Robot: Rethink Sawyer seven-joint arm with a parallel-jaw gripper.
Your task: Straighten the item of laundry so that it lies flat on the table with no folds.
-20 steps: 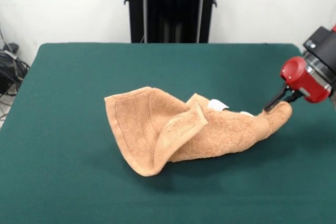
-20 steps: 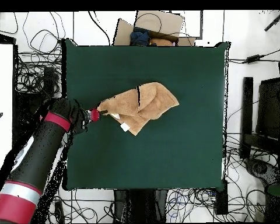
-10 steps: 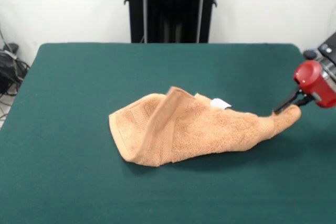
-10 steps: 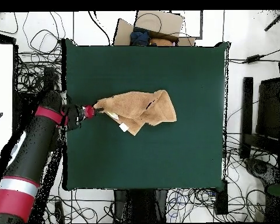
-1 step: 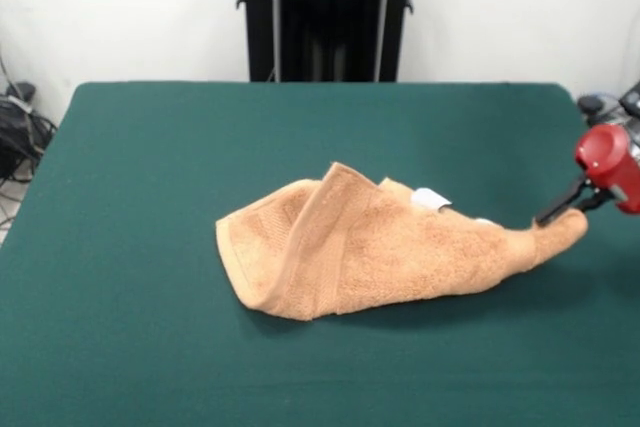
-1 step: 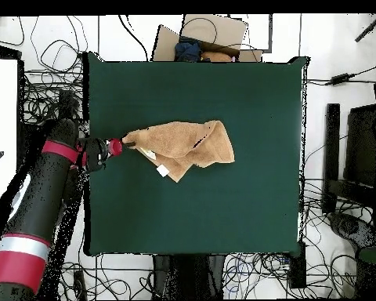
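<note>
The orange-tan towel lies stretched into a long cone across the green table, still folded over itself with a raised ridge near its middle and a white tag showing on top. Its narrow end is lifted at the right edge of the front view, where my gripper is shut on a corner of it. From overhead, the towel reaches toward the table's left edge, and my gripper pinches its tip there.
Cables and boxes lie on the floor around the table in the overhead view. A black stand rises behind the far edge. My gripper hangs close to the table's side edge.
My gripper has dragged the held corner further outward toward the table's edge. The towel has slid along and its flipped-up flap has fallen over into a flatter, longer shape.
</note>
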